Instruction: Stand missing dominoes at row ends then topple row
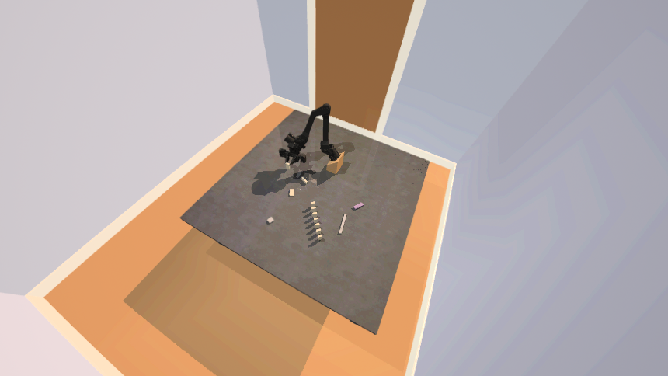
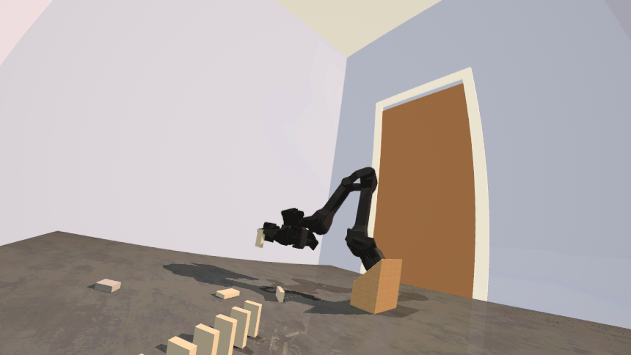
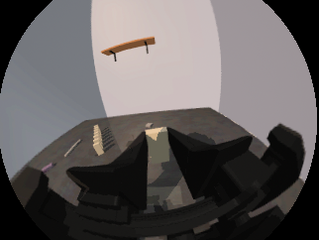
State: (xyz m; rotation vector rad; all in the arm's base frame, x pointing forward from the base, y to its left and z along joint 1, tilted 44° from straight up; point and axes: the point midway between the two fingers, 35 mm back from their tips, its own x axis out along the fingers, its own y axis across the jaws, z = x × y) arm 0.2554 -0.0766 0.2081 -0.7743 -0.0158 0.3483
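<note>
Dark desk (image 1: 262, 243) (image 2: 57, 265) (image 3: 129, 119) beneath me, my end effector (image 1: 287, 163) (image 2: 263, 232) (image 3: 156, 132) pinches 1 domino (image 1: 287, 165) (image 2: 259, 238) (image 3: 159, 149), held above it, well apart from the standing row (image 1: 315, 218) (image 2: 224, 331) (image 3: 98, 141) — I should approach the row's nearer end high, domino upright, then lower straight and release gently.

Matt black above mottled stone-grey

At twelve o'clock in the top view, the arm (image 1: 325, 128) (image 2: 363, 207) looks like matt black plastic; so does its gripper (image 1: 293, 161) (image 2: 263, 236) (image 3: 156, 132). The wedge base (image 1: 333, 166) (image 2: 387, 293) looks like smooth, fine-grained wood. The dark surface (image 1: 262, 233) (image 2: 48, 265) (image 3: 183, 114) resembles mottled, scuffed stone. Towards six o'clock, the row of standing dominoes (image 1: 317, 224) (image 2: 224, 333) (image 3: 97, 140) looks matt and smooth.
</note>
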